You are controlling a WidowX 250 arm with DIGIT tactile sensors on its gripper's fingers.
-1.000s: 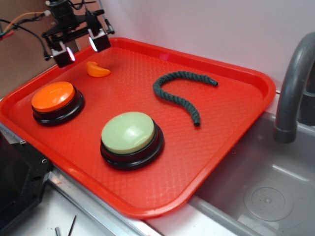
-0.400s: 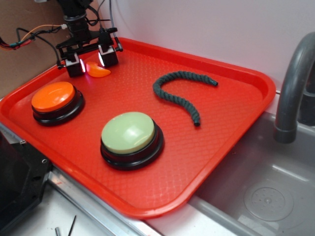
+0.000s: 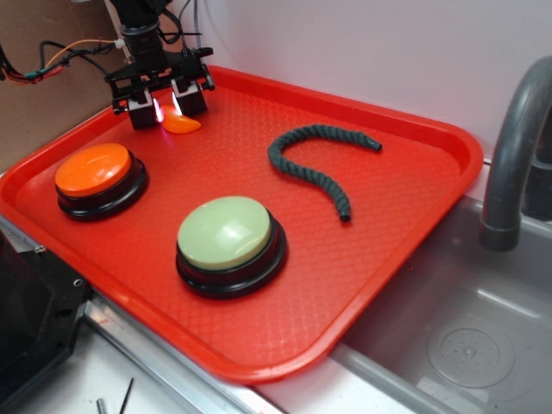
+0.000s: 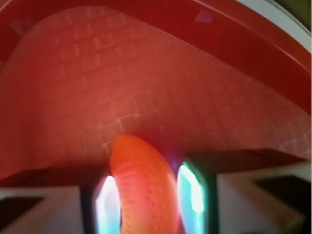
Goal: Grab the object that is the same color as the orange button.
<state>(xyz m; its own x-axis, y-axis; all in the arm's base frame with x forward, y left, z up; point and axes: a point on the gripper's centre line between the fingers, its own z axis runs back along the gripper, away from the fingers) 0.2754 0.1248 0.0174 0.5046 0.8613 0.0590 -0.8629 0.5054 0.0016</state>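
A pale green button (image 3: 229,237) is seen nearest the tray's (image 3: 371,285) front edge. The orange button (image 3: 95,170) is set by the left edge, and a dark green rope (image 3: 315,168) is curled toward the right. At the far left corner, the orange crescent (image 3: 182,124) is gripped between the fingers (image 3: 191,95) of the gripper (image 3: 166,108).

- A black end effector (image 3: 164,110) was seen, fitted with two blocky fingers (image 3: 191,97) with glowing inner pads.
- Orange, red and black cables (image 3: 65,53) were trailed behind it.
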